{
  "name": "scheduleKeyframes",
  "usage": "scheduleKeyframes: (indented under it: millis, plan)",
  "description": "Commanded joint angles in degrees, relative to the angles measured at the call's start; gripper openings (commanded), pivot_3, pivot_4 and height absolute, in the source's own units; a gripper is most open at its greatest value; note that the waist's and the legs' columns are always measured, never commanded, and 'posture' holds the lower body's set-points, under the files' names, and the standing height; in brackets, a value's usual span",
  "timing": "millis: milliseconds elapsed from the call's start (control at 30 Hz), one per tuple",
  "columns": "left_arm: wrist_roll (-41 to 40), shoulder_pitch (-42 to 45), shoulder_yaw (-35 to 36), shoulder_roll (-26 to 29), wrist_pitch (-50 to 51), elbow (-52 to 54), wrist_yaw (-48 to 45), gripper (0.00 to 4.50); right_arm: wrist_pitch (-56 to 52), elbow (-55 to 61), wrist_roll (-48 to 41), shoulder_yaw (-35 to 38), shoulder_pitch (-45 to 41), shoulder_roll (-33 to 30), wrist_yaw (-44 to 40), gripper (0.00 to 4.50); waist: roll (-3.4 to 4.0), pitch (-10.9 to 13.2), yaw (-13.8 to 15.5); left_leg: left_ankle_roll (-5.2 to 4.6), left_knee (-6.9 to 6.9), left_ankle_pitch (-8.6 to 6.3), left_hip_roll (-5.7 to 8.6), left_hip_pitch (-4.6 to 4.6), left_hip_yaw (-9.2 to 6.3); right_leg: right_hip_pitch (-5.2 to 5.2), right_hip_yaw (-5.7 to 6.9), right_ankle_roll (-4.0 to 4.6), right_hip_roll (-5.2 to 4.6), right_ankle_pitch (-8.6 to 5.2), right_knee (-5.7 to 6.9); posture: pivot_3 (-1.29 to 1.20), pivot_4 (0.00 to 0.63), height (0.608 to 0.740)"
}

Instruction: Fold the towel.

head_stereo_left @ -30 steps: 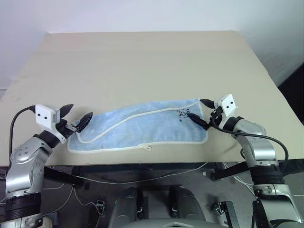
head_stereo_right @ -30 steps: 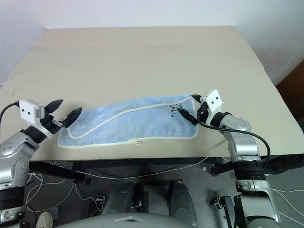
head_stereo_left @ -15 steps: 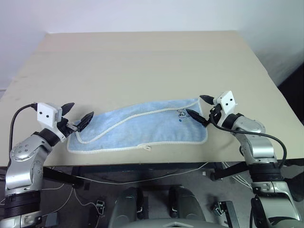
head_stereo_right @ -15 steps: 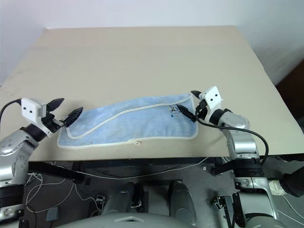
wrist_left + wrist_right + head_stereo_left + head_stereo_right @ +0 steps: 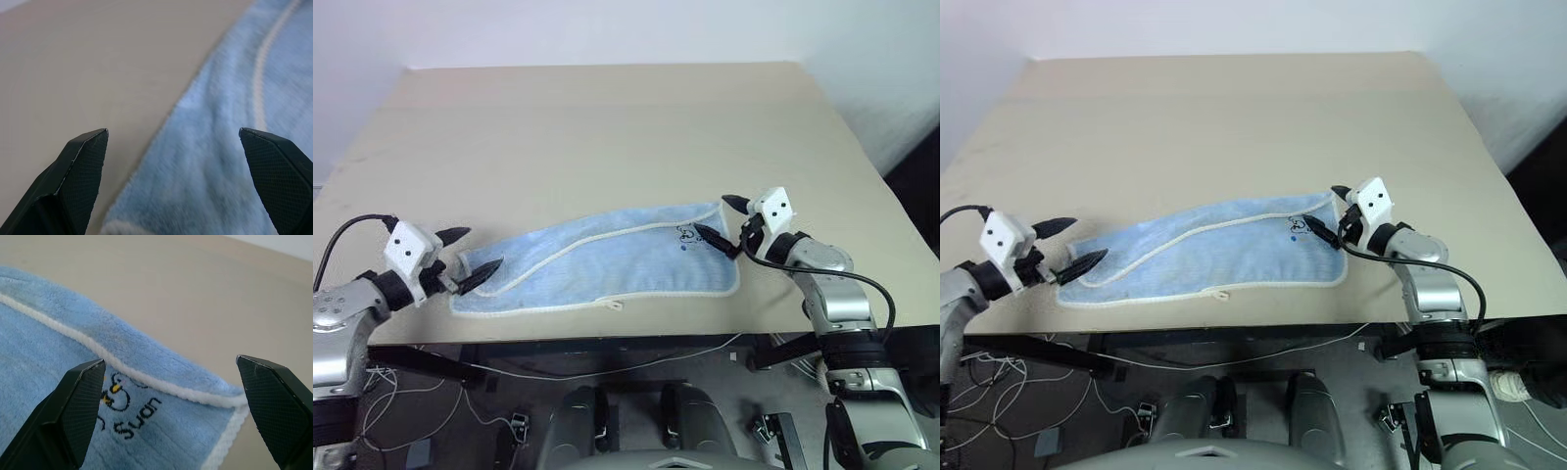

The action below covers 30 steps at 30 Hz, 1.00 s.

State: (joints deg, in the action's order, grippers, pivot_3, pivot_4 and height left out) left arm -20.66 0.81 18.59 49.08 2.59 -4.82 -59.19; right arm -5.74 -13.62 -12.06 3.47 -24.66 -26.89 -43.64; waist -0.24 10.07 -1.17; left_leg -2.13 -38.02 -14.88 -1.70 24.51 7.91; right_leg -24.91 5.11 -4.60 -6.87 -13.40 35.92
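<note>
Both end effectors [image 5: 468,255] [image 5: 716,217] wide, empty

Beige table [image 5: 607,117], light blue towel [image 5: 607,264] flat near its front edge.

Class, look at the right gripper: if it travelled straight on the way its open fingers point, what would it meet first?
Probably the towel: the right gripper points at its printed corner, fingers open on either side of the white edging. Height above the cloth is unclear.

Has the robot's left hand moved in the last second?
Yes. The left hand has drawn back toward the table's near edge, off the towel's end.
</note>
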Motion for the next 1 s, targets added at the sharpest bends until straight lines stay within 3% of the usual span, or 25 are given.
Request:
scheduleKeyframes:
  millis: [33, 300, 567, 1000]
  plan:
    - [3.97, 0.11, -0.92, 5.22, -9.30, -3.58, -6.58, 4.48, 1.23, 1.89, -0.36, -0.03, 0.70, 0.85, 0.67, 4.50, 0.03, 0.02, 0.13, -0.01, 0.02, -0.01, 0.00, 0.02, 0.01, -0.07, -0.01, 0.02, -0.01, 0.00, 0.00, 0.00, 0.150, 0.740]
    - [9.72, 4.40, -7.21, 7.41, -23.61, -12.60, -11.66, 4.48, 0.90, 3.39, -0.36, -0.26, 2.82, 2.19, 2.31, 4.50, 0.06, 0.03, 0.09, -0.04, 0.15, -0.05, 0.04, 0.07, 0.01, -0.34, -0.03, 0.12, -0.16, 0.04, -0.09, 0.00, 0.150, 0.740]
    - [16.35, 9.03, -12.04, 6.08, -33.40, -20.10, -6.98, 4.48, 0.19, 5.31, -0.75, 0.23, 4.24, 2.00, 3.46, 4.50, 0.09, 0.03, 0.25, -0.04, 0.16, -0.04, 0.04, 0.11, 0.02, -0.31, -0.03, 0.11, -0.14, 0.06, -0.05, 0.00, 0.150, 0.740]
    - [13.17, 9.57, -11.93, 4.31, -32.00, -21.26, -6.39, 4.48, -0.13, 5.37, -0.79, 0.20, 3.44, 1.69, 3.59, 4.50, 0.10, 0.02, 0.29, -0.23, 0.08, 0.06, 0.03, 0.10, 0.03, -0.10, 0.00, -0.07, 0.05, 0.15, 0.00, 0.00, 0.150, 0.740]
